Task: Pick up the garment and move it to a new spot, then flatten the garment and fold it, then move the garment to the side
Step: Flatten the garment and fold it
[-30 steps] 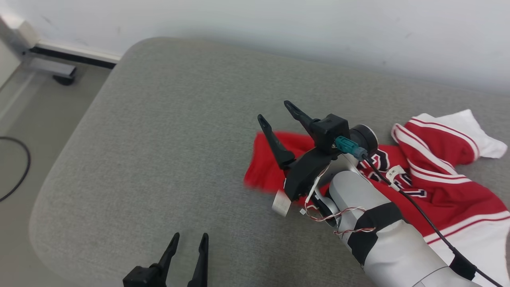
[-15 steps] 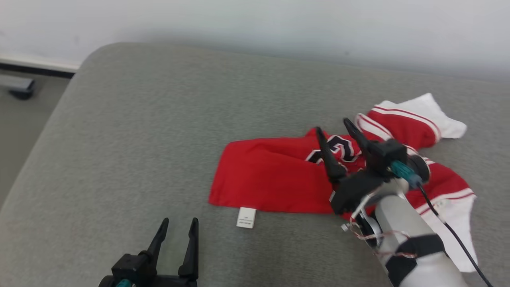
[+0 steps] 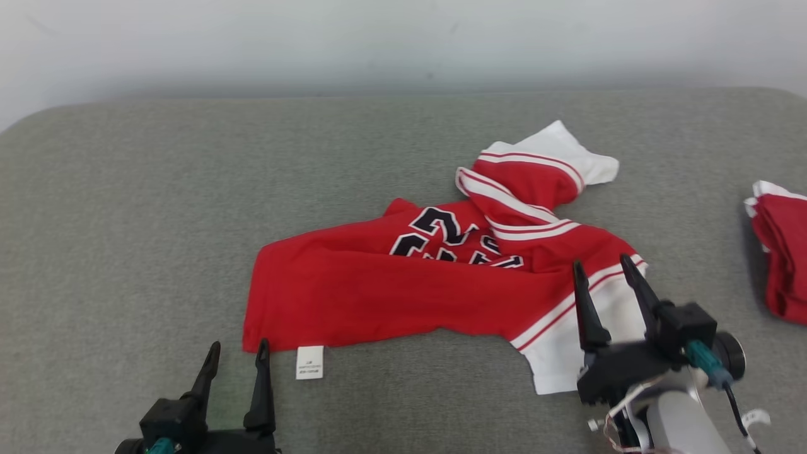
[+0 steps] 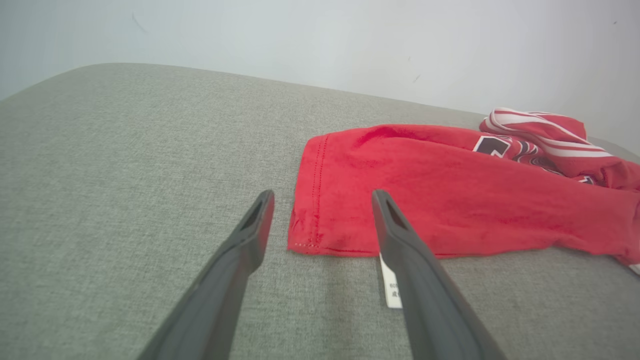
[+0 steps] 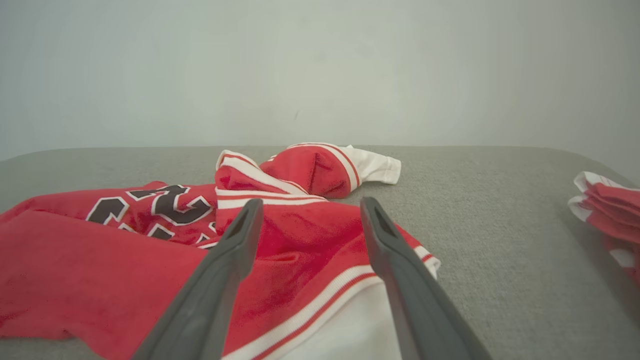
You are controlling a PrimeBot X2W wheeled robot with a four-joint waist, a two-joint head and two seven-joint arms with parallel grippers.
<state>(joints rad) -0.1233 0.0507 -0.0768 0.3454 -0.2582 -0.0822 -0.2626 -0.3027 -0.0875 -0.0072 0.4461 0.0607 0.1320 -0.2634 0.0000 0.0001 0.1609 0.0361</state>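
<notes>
Head view. A crumpled red and white knit jersey with black numerals lies on a grey woven-fabric cushion surface, about mid-surface and slightly right of centre. Its plain red hem end points to the robot's left; the striped sleeves are bunched at the far right end. A small white care label sticks out from the near hem edge onto the cushion. The left gripper sits at the lower left with its two dark fingers spread apart and nothing between them; its tips are just beside the jersey's near-left corner. The right gripper sits at the lower right, fingers likewise parted and empty, tips over the white-banded end of the jersey. A second red and white folded cloth pile lies at the right edge, well apart from the jersey. A pale wall runs behind the cushion.

Left wrist view. The left gripper has its jaws wide and is gripping nothing. The stitched red hem corner shows between the fingers. The care label is partly hidden behind the right-hand finger. Contact with the fabric cannot be told.

Right wrist view. The right gripper has its jaws wide and is gripping nothing. The fingers frame the red body and white striped band of the jersey. The numerals lie to the left, and the cloth pile lies far right.
</notes>
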